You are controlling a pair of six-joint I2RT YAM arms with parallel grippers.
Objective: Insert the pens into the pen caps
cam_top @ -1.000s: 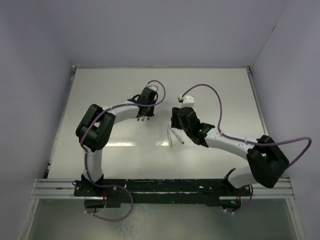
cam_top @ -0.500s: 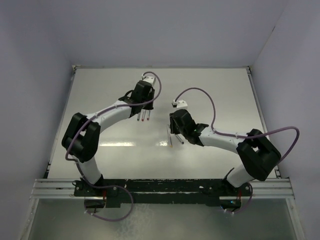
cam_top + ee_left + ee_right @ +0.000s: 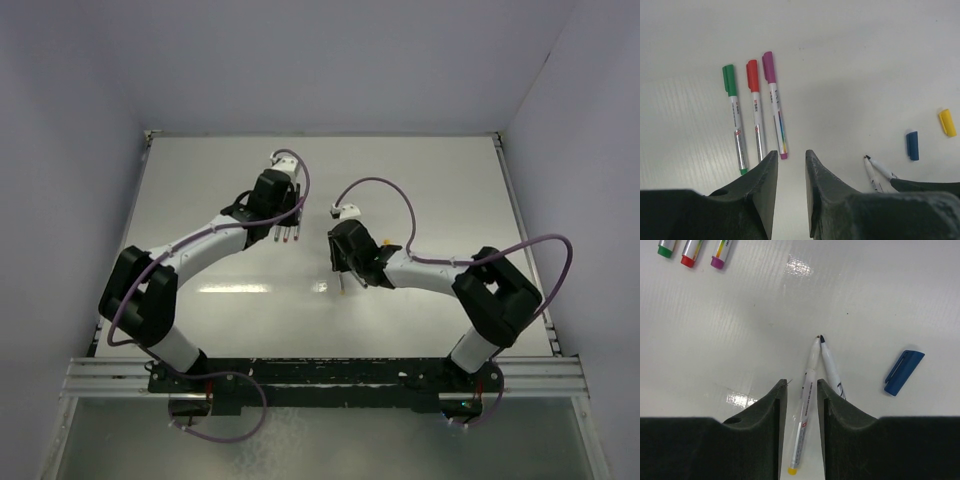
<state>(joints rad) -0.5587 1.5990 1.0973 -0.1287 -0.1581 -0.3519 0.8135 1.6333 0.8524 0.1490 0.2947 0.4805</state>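
The right gripper (image 3: pixel 801 383) straddles a silvery-white yellow-ended pen (image 3: pixel 805 405) on the table, jaws parted and apparently lined up to pinch it. A stubby blue plastic cap (image 3: pixel 904 372) lies near. The left gripper (image 3: pixel 791 155), slightly parted and empty, overlooks 3 capped pens (image 3: pixel 756 120), seemingly finished and set aside.

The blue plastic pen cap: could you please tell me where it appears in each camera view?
Left wrist: the blue plastic pen cap lies at the right, just left of the yellow plastic cap.
Right wrist: the cap lies at the right, beside the two uncapped pens.
Top external: not visible; the right arm probably hides it.
Shared landmark: the three capped pens, green, red and purple, show in all views.
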